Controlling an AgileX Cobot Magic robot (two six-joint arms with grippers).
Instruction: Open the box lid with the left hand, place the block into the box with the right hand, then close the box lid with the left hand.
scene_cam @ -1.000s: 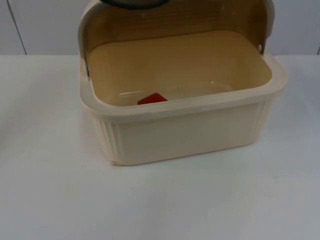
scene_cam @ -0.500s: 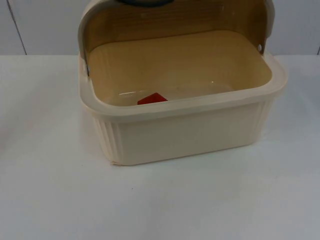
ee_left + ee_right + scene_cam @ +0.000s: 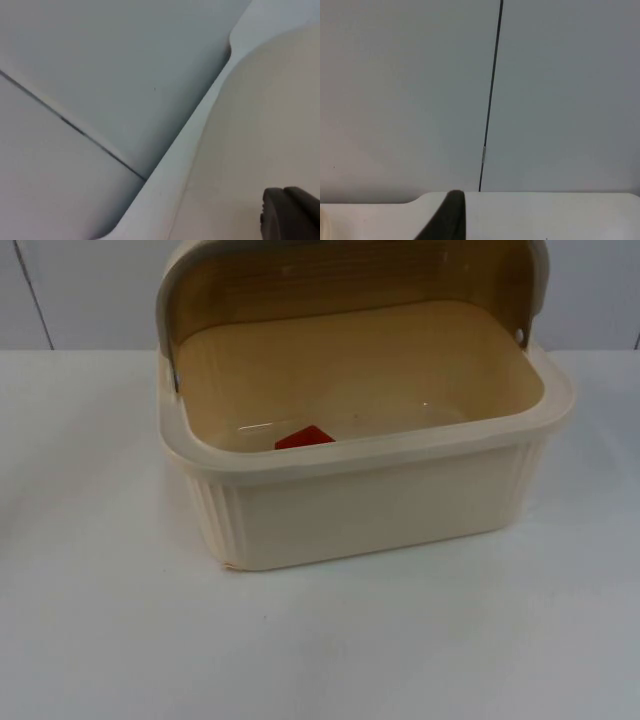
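1. One white worktop point(image 3: 100, 620), grey partition wall point(image 3: 90, 290) behind; nothing stands betw. box and near edge.
2. Box point(image 3: 370, 510): cream plastic, ribbed walls, mid-worktop; lid point(image 3: 340, 280) up, tilted back.
3. Block point(image 3: 304, 437): red, inside box on floor, by near wall.
4. Left gripper point(image 3: 292, 215): black fingertip beside cream surface; spread or pressed together, can't tell.
5. Right gripper point(image 3: 447, 220): fingertip over worktop, facing wall; likewise can't tell.

The left gripper's fingers point(image 3: 292, 212) show as a matte black, rounded block with a softly bevelled edge and a faint seam. The right gripper's fingers point(image 3: 449, 216) show as a dark, olive-black tapering tip, smooth and unmarked
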